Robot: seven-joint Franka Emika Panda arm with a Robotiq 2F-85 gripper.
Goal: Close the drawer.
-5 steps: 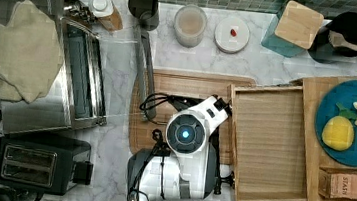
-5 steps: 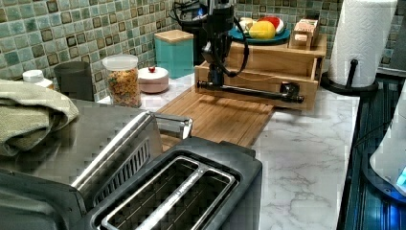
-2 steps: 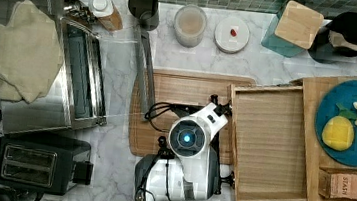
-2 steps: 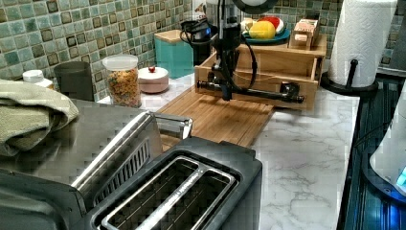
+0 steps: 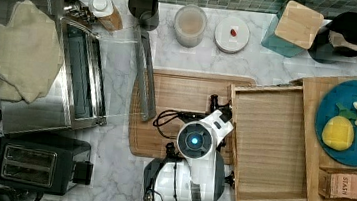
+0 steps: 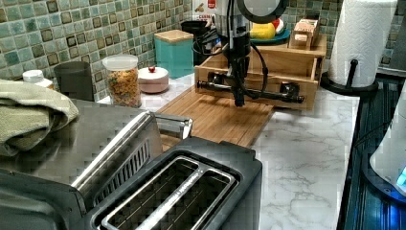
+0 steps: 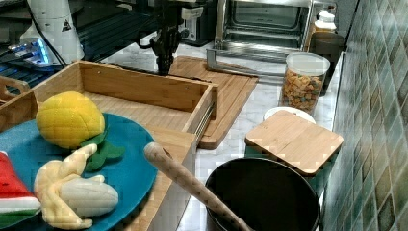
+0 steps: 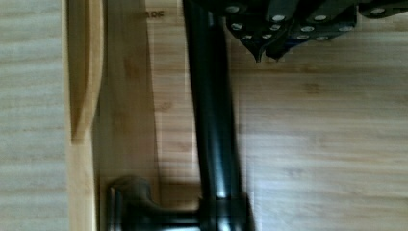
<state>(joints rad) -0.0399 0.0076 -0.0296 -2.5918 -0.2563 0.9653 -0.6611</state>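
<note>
gripper [image 6: 238, 100] lowered since 1.0 s ago | fingers pinched together, empty, before handle [image 6: 268, 94] | drawer [image 5: 270, 140] open, push imminent

We see a kitchen, a marble counter [image 5: 108, 173]; green tiled backsplash [image 6: 57, 33], toaster oven [image 5: 75, 82], black toaster [image 5: 34, 163]; cereal jar [image 6: 123, 81], paper towel roll [image 6: 361, 40], wooden cutting board [image 5: 181, 98].
</note>
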